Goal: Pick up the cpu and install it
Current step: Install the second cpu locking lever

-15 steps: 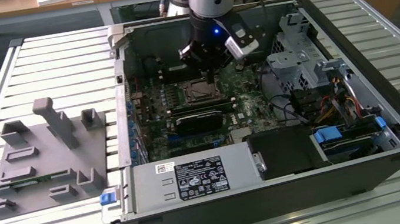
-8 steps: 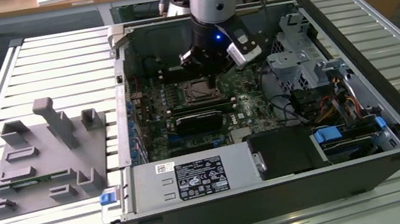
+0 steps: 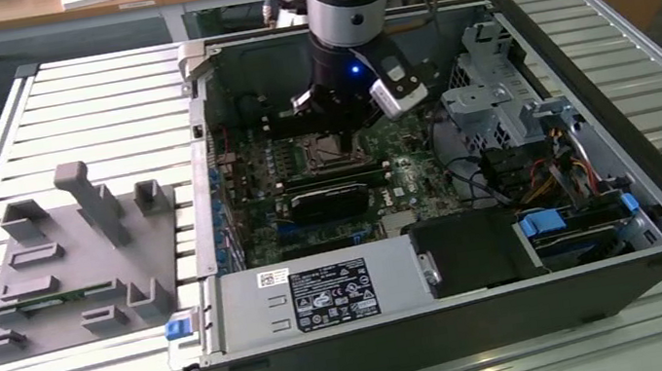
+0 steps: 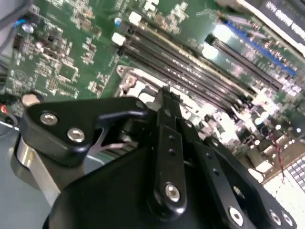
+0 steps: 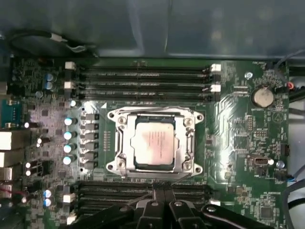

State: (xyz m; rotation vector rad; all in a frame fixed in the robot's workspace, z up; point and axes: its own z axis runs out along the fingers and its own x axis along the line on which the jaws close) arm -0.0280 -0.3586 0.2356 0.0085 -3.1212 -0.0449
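The cpu (image 5: 153,143), a silvery square chip, lies flat inside the metal-framed socket (image 5: 119,145) in the middle of the green motherboard (image 5: 238,129). In the first wrist view my gripper (image 5: 159,191) hangs above the board beside the socket. Its black fingers are pressed together with nothing between them. The second wrist view has the same shut fingertips (image 4: 165,95) over the socket's edge, clear of the chip. In the exterior view the arm reaches down into the open computer case, with the gripper (image 3: 333,126) just over the socket (image 3: 323,154).
Memory slots (image 5: 143,78) run along both sides of the socket. The case holds a power supply (image 3: 321,295), a drive cage (image 3: 494,92) and loose cables (image 3: 541,179). A grey fixture tray (image 3: 69,274) with upright pegs stands at the exterior view's left on the slatted table (image 3: 94,93).
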